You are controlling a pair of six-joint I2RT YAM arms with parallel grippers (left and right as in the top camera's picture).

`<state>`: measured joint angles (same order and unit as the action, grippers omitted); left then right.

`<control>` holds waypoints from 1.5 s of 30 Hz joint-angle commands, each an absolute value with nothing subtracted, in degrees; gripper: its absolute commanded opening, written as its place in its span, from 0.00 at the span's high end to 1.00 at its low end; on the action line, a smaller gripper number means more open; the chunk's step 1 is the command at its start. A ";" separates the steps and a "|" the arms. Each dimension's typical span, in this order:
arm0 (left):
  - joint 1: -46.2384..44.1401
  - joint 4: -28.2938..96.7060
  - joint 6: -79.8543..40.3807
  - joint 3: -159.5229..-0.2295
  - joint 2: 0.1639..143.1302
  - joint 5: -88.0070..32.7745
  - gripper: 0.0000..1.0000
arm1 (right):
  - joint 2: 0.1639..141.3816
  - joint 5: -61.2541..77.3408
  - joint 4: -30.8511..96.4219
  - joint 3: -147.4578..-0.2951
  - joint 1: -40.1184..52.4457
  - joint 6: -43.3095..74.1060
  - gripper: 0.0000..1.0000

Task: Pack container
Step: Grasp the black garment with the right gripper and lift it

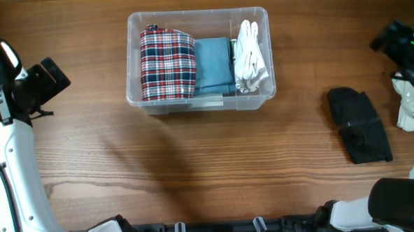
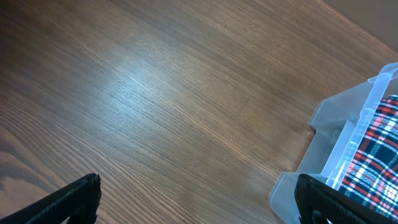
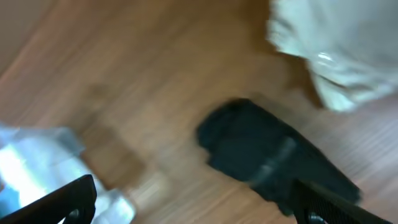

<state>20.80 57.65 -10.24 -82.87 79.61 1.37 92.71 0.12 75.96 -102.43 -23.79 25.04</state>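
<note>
The clear plastic container point(image 1: 137, 92) stands at the table's upper middle. It holds a red plaid folded garment point(image 1: 167, 64), a blue folded garment point(image 1: 213, 64) and a white garment point(image 1: 250, 57). A black folded garment point(image 1: 358, 125) lies on the table at the right, and a white garment point(image 1: 410, 110) lies at the far right edge. My left gripper point(image 2: 199, 202) is open and empty above bare wood left of the container point(image 2: 329, 134). My right gripper point(image 3: 199, 199) is open and empty above the table, near the black garment point(image 3: 267, 152). The right wrist view is blurred.
The wooden table point(image 1: 195, 172) spans the view. The left arm point(image 1: 17, 89) stands at the left edge, the right arm point(image 1: 403, 44) at the upper right. Arm bases sit along the front edge.
</note>
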 commanded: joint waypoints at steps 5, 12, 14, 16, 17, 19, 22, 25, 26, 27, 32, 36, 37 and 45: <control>21.17 57.52 -10.76 -82.72 79.83 0.89 0.00 | 91.55 -1.48 86.89 -102.24 -35.62 27.64 0.00; 21.17 57.52 -10.76 -82.72 79.83 0.89 0.00 | 80.34 3.55 81.32 -83.11 -41.93 28.56 0.00; 21.17 57.52 -10.76 -82.72 79.83 0.89 0.00 | 77.06 3.73 76.86 -74.15 -42.94 28.64 0.00; 21.17 57.52 -10.76 -82.72 79.83 0.89 0.00 | 76.27 5.30 72.44 -67.35 -43.77 28.64 0.00; 21.17 57.52 -10.76 -82.72 79.83 0.89 0.00 | 76.27 6.66 69.54 -64.10 -43.97 28.58 0.00; 21.17 57.52 -10.76 -82.72 79.83 0.89 0.00 | 76.29 8.27 65.23 -59.35 -43.97 28.49 0.00; 21.17 57.52 -10.76 -82.72 79.83 0.89 0.00 | 76.29 8.23 58.67 -53.84 -43.97 27.05 0.00; 21.17 57.52 -10.76 -82.72 79.83 0.89 0.00 | 76.29 8.23 52.16 -49.41 -43.97 26.96 0.01; 21.17 57.52 -10.76 -82.72 79.83 0.89 0.00 | 76.29 8.25 50.02 -48.07 -43.97 26.98 0.04; 21.17 57.52 -10.76 -82.72 79.83 0.89 0.00 | 76.29 8.25 47.81 -46.81 -43.97 27.03 0.08; 21.17 57.52 -10.76 -82.72 79.83 0.89 0.00 | 76.29 10.76 37.08 -39.99 -43.90 27.14 0.67; 21.17 57.52 -10.76 -82.72 79.83 0.89 0.00 | 76.29 11.33 34.85 -38.87 -43.88 26.81 0.96; 21.17 57.52 -10.76 -82.72 79.83 0.89 0.00 | 76.27 15.42 32.95 -39.11 -43.83 22.96 0.96; 21.17 57.52 -10.76 -82.72 79.83 0.89 0.00 | 76.09 27.55 35.03 -50.57 -36.93 9.72 0.96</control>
<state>20.80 57.63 -10.24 -82.85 79.61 1.37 76.53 21.91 34.26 -44.95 -40.36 16.47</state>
